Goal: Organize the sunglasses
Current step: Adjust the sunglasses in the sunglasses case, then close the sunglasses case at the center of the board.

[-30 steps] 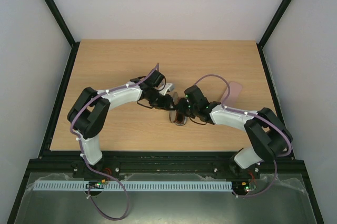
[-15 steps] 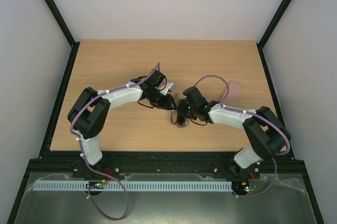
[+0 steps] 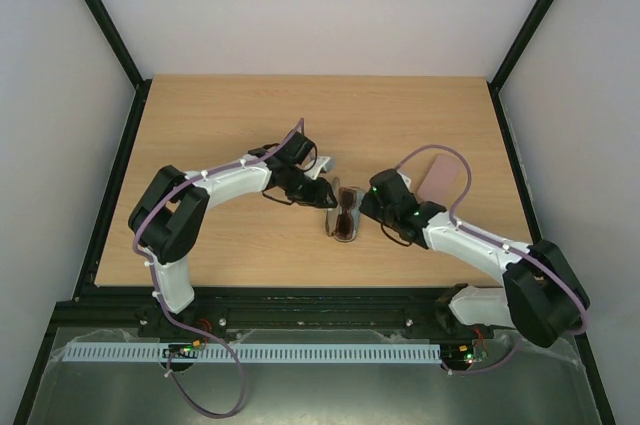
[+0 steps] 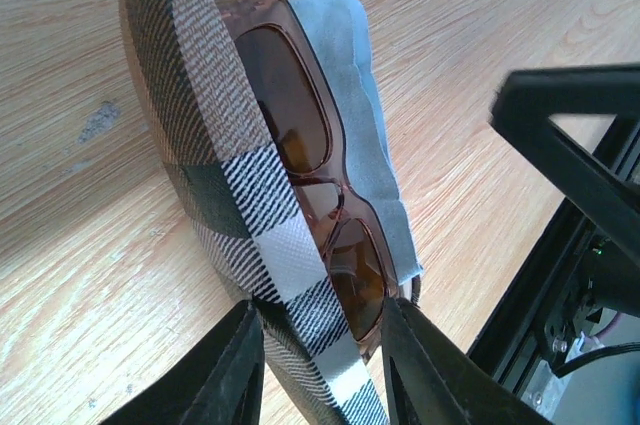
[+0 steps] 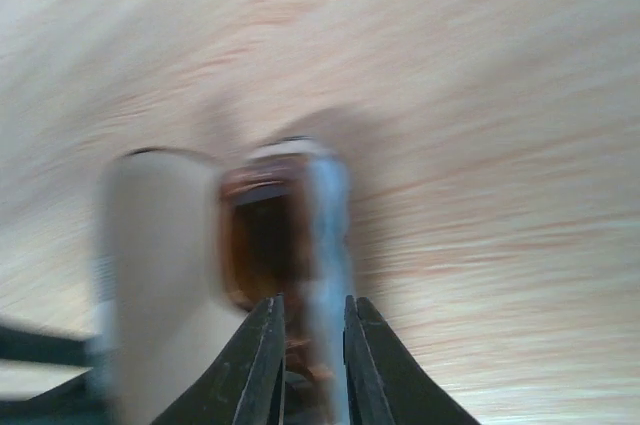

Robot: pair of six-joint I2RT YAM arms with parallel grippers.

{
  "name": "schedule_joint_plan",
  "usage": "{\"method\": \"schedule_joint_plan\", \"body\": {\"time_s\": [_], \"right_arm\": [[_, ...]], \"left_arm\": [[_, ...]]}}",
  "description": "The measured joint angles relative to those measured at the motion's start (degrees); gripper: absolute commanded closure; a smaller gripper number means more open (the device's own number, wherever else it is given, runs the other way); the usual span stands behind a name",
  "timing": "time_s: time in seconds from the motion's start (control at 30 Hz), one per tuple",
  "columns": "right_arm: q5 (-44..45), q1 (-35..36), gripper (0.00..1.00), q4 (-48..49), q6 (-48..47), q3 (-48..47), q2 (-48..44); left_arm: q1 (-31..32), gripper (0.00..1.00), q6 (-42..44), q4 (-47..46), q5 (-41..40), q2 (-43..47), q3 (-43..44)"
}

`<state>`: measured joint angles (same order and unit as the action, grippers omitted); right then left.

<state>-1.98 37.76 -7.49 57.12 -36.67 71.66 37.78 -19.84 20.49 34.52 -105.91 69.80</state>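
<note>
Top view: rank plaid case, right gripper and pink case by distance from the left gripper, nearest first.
1. plaid case: mid-scene, touching the left gripper, which is part open at its side.
2. right gripper: just right of the plaid case, on its other side.
3. pink case: farthest, well out to the right beyond the right gripper.

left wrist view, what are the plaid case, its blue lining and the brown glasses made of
The check-patterned oblong case looks covered in woven fabric: fine diagonal thread lines show in its bands. Its blue-grey lining looks like matte felt or soft cloth, without shine. The thick reddish-brown sunglasses look like glossy translucent plastic, with highlights along the frame.
</note>
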Motion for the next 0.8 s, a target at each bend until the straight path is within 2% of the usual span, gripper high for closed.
{"method": "schedule_joint_plan", "body": {"time_s": [0.17, 0.4, 0.7, 0.8], "right_arm": [[1.7, -4.22, 0.86, -1.29, 0.52, 5.79, 0.72], [-4.37, -5.01, 0.87, 3.56, -1.51, 6.58, 6.97], [-10.43, -5.62, 0.87, 10.75, -2.99, 6.34, 11.74], [-10.82, -5.81, 0.86, 11.04, -3.15, 6.34, 11.91]], "left_arm": [[0.31, 0.64, -0.17, -0.09, 0.26, 0.0, 0.44], [0.98, 0.64, -1.49, -1.18, 1.11, 0.0, 0.44], [1.77, 0.51, -5.25, -5.64, 2.91, 0.04, -0.39], [1.77, 0.51, -6.75, -7.96, 3.65, 0.37, -1.55]]}}
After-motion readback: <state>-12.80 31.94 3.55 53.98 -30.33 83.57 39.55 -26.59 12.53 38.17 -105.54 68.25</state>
